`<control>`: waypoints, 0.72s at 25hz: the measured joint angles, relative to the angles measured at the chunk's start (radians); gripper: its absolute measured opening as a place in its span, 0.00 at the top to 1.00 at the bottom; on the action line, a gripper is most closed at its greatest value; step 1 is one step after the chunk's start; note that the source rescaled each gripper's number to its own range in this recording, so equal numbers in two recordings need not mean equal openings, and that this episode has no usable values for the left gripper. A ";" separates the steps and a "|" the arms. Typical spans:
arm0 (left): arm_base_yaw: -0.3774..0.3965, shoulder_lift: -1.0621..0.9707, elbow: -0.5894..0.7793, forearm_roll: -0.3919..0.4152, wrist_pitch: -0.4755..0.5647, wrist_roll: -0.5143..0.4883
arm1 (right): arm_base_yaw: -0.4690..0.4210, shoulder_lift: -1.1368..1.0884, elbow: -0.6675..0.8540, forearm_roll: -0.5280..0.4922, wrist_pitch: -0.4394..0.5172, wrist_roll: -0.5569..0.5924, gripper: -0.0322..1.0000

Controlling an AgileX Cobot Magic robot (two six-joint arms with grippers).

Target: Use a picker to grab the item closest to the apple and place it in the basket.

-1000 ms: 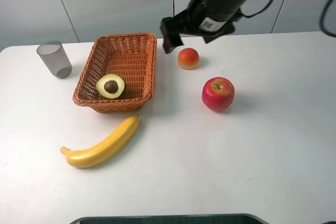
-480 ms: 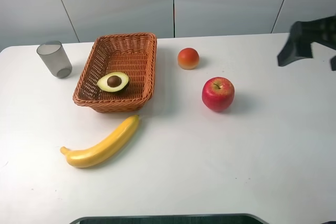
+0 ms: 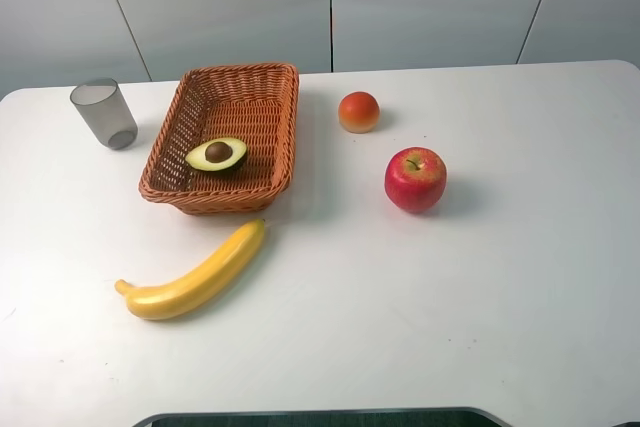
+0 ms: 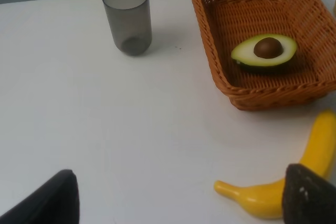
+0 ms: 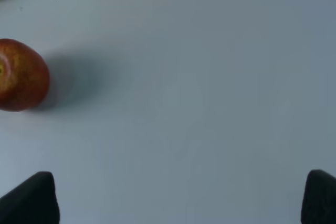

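Observation:
A red apple [image 3: 415,178] stands right of centre on the white table [image 3: 500,277]; its edge also shows in the right wrist view [image 5: 21,75]. Closest to it is a small orange-red fruit [image 3: 358,112], just behind it. The wicker basket [image 3: 270,82] holds an avocado half [image 3: 216,154], also seen from the left wrist [image 4: 264,51]. Neither arm shows in the high view. My left gripper [image 4: 181,195] is open over bare table near the banana [image 4: 294,177]. My right gripper [image 5: 181,198] is open and empty, well away from the apple.
A yellow banana [image 3: 195,274] lies in front of the basket. A grey translucent cup [image 3: 104,113] stands at the back left, and the left wrist view shows the cup [image 4: 127,19] beside the basket [image 4: 210,35].
The right arm pulled back from beside the small orange fruit to the right and out of the high view. The avocado half in the basket rolled slightly and settled.

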 joint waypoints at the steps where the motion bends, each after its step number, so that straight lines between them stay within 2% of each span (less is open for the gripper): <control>1: 0.000 0.000 0.000 0.000 0.000 0.000 | 0.000 -0.036 0.000 -0.004 0.012 -0.002 0.00; 7: 0.000 0.000 0.000 0.000 0.000 0.000 | 0.000 -0.215 0.005 -0.010 0.031 -0.039 0.00; 18: 0.000 0.000 0.000 0.000 0.000 0.000 | 0.059 -0.529 0.157 0.018 0.007 -0.094 0.00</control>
